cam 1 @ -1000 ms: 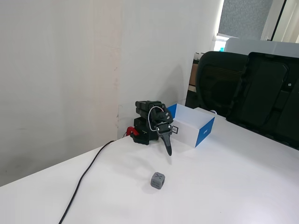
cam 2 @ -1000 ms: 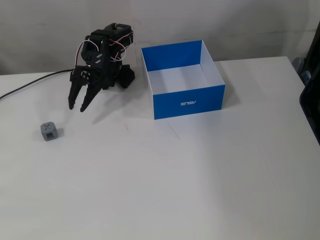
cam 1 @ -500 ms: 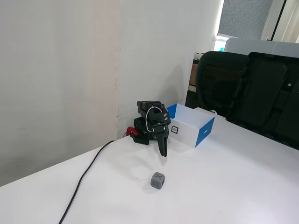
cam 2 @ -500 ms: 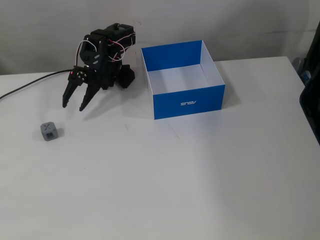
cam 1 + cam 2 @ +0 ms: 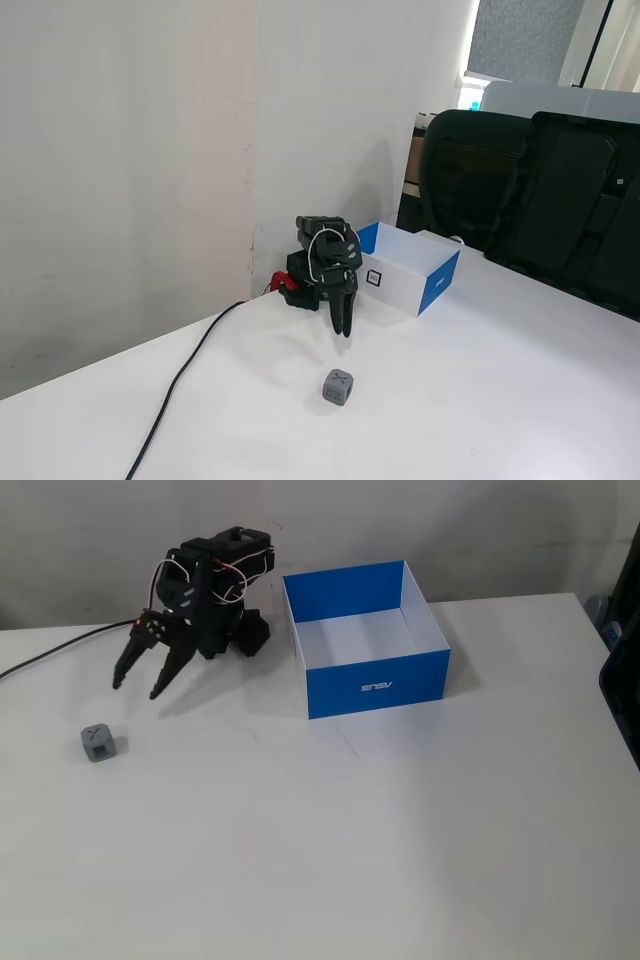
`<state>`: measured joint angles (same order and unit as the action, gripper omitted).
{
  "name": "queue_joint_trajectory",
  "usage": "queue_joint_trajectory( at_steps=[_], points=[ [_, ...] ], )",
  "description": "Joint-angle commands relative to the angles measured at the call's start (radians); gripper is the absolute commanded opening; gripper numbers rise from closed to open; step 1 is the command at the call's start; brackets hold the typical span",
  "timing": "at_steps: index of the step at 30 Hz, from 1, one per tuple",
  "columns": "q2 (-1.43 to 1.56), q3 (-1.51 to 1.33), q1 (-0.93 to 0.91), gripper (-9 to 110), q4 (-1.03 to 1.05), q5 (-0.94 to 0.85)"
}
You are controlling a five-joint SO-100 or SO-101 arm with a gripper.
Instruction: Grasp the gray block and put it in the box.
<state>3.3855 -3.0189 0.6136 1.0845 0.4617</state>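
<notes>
White table (image 5: 400, 830), gripper (image 5: 135, 687) spread wider, swung left, gray block (image 5: 97, 743) unmoved

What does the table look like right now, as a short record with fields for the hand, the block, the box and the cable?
hand: open, empty, tips pointing down above the table
block: gray cube on the table, apart from the hand, nearer the camera in this fixed view
box: blue and white, open top, nothing visible inside, right of the arm
cable: black, runs from the arm's base along the table

Cable (image 5: 40, 658) cut off left.
</notes>
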Motion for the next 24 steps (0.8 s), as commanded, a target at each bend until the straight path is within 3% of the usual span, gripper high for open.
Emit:
queue_joint_trajectory(
  at_steps=[1,24],
  points=[
    [0.002,0.006,0.023,24,-0.064,-0.002],
    [-0.405,0.124,0.017,25,-0.158,0.003]
  ],
)
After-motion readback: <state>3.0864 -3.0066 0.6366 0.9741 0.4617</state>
